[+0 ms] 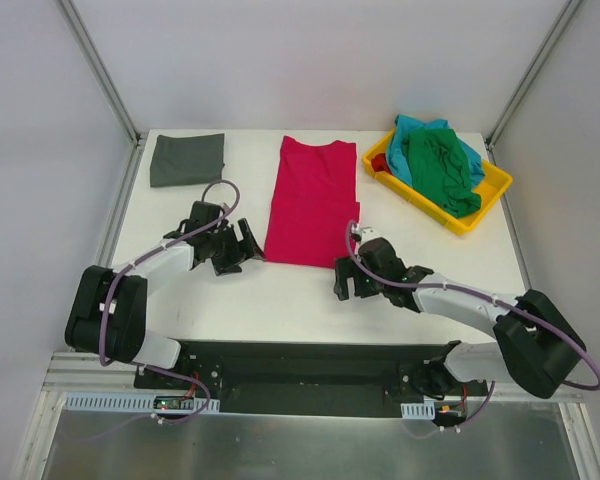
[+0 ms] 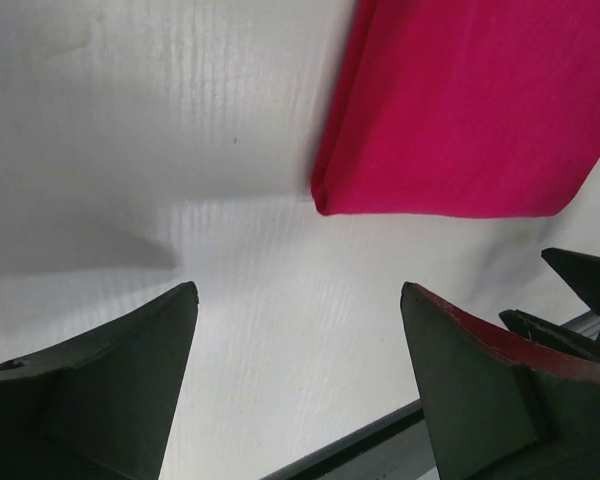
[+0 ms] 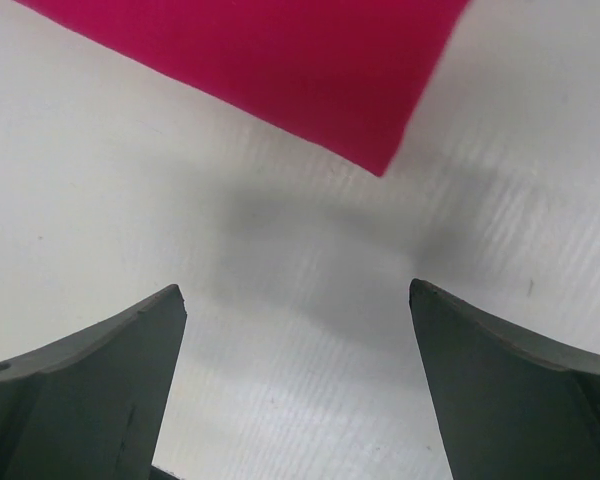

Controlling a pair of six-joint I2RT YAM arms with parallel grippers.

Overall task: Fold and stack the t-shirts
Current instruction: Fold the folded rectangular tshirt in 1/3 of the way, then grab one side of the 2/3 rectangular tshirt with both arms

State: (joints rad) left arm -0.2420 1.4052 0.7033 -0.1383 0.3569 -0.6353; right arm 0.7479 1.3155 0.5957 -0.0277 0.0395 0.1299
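Observation:
The crimson red t-shirt (image 1: 311, 200) lies flat as a long folded strip in the middle of the table. The dark grey t-shirt (image 1: 187, 158) lies folded at the back left. The green t-shirt (image 1: 442, 170) and the teal t-shirt (image 1: 416, 135) are bunched in the tray. My left gripper (image 1: 244, 246) is open and empty beside the red shirt's near left corner (image 2: 325, 205). My right gripper (image 1: 345, 283) is open and empty just in front of its near right corner (image 3: 380, 165).
The yellow tray (image 1: 494, 186) stands at the back right. White walls with metal posts (image 1: 98, 65) close in the table on three sides. The black base rail (image 1: 310, 365) runs along the near edge.

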